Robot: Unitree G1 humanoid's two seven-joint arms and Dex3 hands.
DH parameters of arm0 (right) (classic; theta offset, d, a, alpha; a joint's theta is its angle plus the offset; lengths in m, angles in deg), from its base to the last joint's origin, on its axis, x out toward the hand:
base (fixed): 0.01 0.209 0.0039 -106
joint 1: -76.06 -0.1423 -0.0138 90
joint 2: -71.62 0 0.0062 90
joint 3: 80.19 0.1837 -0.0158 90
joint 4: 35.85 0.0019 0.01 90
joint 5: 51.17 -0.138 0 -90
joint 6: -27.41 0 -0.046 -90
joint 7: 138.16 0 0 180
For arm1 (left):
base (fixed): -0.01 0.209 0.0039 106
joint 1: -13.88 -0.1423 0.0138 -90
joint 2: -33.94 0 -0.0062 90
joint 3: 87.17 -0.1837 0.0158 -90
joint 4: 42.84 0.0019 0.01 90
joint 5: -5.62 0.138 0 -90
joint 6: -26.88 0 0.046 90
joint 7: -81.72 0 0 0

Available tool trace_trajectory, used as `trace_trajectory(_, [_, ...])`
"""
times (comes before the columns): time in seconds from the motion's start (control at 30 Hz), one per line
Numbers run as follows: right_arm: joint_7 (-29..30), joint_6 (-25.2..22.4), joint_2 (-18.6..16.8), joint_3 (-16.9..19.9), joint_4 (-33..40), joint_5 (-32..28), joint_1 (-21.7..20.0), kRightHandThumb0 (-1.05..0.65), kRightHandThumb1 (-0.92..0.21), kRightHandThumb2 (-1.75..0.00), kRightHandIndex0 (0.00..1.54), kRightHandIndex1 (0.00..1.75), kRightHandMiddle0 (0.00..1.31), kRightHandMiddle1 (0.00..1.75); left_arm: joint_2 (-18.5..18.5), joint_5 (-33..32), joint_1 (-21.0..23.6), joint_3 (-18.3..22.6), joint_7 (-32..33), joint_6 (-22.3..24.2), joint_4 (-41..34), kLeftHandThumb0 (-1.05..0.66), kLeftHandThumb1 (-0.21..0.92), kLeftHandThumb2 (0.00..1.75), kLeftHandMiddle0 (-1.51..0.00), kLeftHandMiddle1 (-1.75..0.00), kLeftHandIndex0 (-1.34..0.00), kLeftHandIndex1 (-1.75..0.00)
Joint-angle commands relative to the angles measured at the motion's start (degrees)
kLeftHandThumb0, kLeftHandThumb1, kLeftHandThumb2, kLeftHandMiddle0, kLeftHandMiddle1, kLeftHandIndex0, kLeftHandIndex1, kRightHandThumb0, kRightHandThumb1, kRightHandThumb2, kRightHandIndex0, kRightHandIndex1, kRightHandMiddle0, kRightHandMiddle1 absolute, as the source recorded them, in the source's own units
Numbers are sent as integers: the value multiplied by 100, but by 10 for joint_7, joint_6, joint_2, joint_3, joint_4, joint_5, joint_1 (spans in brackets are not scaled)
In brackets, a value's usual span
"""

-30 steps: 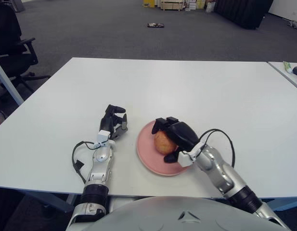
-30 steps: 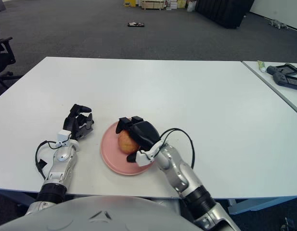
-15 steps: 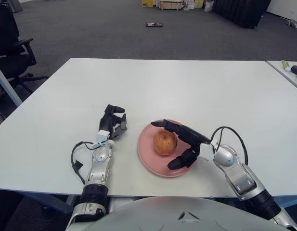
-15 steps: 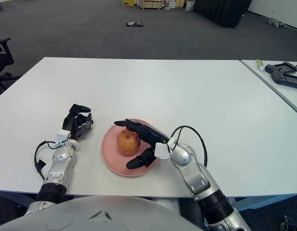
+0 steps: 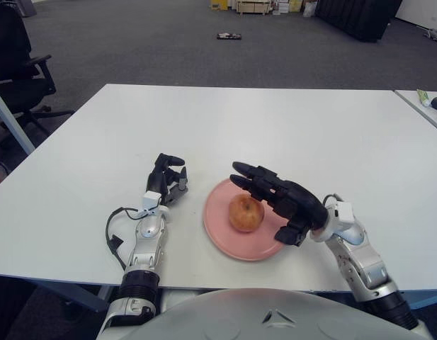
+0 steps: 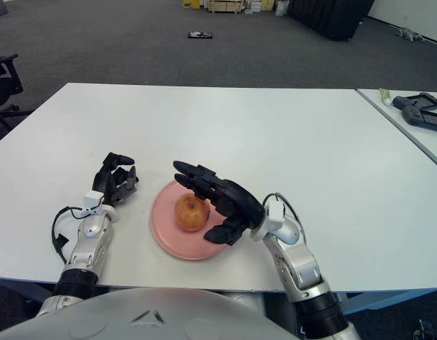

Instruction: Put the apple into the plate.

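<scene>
I see the apple (image 5: 246, 212) sitting in the pink plate (image 5: 222, 230) near the table's (image 5: 275, 127) front edge. My right hand (image 5: 285, 202) hovers beside it, fingers spread, holding nothing. Left hand (image 5: 166, 180) is curled, left of the plate.

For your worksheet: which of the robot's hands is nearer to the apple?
Right. The right hand, fingers spread, shows just right of the apple over the pink plate; the left hand shows left of the plate.

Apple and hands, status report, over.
Right hand open, over plate's right side, clear of apple. Apple sits on pink plate. Left hand idle left of plate, fingers curled. Nothing in the way.
</scene>
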Motion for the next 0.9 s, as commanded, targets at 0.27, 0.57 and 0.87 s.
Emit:
trace_trajectory(0.27, [-20,-72,-110,116,-63,-227,-57,-103,-92,-43,0,0,0,0,3,10,-8,0,7,35,8,-39,66,89,-54,-175,-35,-175])
trace_trajectory(0.57, [198,11,-191,180,-57,-63,-32,-90,-92,-82,33,102,15,121,3,12,-11,-2,4,39,3,-39,66,88,-56,-175,-35,-175])
trace_trajectory(0.87, [455,-22,-268,188,-33,85,-17,-42,-70,-86,53,158,33,171,2,15,-12,-2,8,35,3,-38,67,87,-55,-175,-35,-175])
